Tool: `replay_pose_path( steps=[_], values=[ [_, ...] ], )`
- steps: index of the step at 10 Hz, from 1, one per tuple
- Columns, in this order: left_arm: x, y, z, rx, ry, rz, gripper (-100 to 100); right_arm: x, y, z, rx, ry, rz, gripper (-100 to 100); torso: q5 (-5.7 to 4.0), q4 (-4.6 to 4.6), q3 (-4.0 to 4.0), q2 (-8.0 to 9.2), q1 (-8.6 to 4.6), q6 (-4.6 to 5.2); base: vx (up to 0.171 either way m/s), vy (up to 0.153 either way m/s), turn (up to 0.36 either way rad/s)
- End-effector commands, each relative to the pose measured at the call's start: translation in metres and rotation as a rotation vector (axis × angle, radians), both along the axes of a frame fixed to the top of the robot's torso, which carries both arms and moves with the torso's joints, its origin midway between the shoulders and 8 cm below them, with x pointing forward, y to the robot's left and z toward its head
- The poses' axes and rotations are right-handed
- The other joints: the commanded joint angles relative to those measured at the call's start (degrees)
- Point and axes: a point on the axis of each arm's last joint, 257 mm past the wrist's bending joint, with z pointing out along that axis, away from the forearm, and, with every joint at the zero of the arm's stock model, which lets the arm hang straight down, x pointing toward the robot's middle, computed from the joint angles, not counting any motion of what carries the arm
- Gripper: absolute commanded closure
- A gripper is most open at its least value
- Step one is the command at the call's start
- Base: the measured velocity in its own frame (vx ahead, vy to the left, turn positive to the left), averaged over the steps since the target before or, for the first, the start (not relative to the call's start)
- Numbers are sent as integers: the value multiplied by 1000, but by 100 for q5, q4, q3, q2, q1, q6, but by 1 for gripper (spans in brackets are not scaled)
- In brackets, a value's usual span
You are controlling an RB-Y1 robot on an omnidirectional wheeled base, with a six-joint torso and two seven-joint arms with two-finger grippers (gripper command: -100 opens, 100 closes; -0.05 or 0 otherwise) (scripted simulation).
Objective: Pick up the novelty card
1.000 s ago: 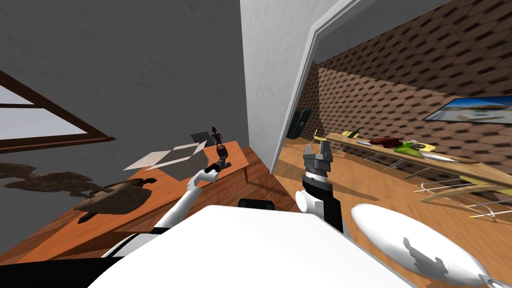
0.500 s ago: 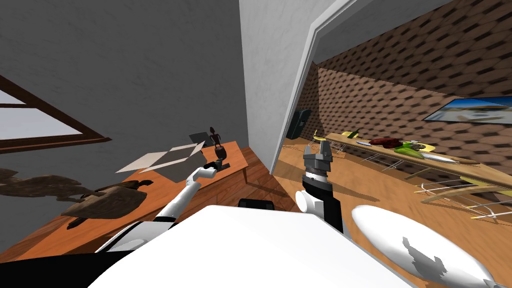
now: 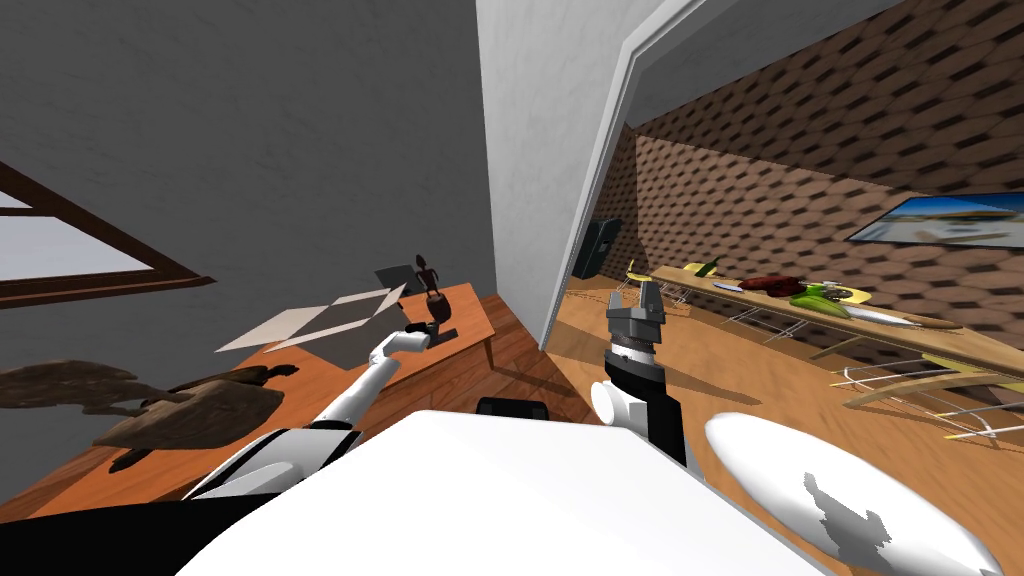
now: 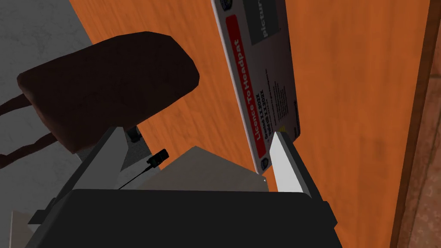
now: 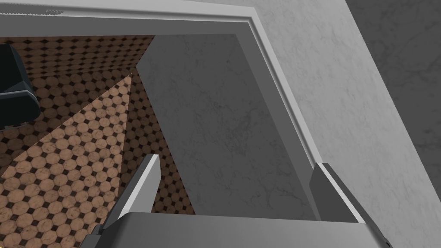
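The novelty card (image 4: 262, 86) is a pale grey card with a red band reading "Licence To Headpat". It lies flat on the orange table (image 4: 361, 86). My left gripper (image 4: 194, 133) hangs open just over the table, and its one fingertip (image 4: 277, 148) is at the card's near end. The other finger stands by the dark brown base of a statuette (image 4: 107, 86). In the head view the left gripper (image 3: 438, 330) is at the table's far end, beside the statuette (image 3: 430, 285). My right gripper (image 3: 640, 300) is raised in front of the doorway, open and holding nothing.
An open cardboard box (image 3: 335, 322) lies on the table (image 3: 300, 385) left of my left arm, and a brown turtle figure (image 3: 195, 412) sits nearer me. The table's edge (image 4: 415, 129) runs close beside the card. Through the doorway stands a long shelf (image 3: 830, 310) with several items.
My left arm has moved a little left and back, away from the statuette. The head view has shifted slightly, so the box and turtle sit further left. The right arm is unchanged.
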Motion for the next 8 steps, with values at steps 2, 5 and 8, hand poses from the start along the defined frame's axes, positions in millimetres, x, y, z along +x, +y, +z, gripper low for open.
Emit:
replay_pose_path(
  steps=[2,5,8],
  values=[
    [-11,19,-11,-24,84,60,-100,0,0,0,0,0,0,0,1,-1,-1,0,1,0,54,-14,-11],
    [-33,36,-29,-48,182,123,-100,0,0,0,0,0,0,0,1,-1,-3,-5,1,1,57,-12,-11],
    [-47,48,-37,-71,245,169,-100,0,0,0,0,0,0,0,1,1,2,4,4,0,35,-4,-9]
  ],
)
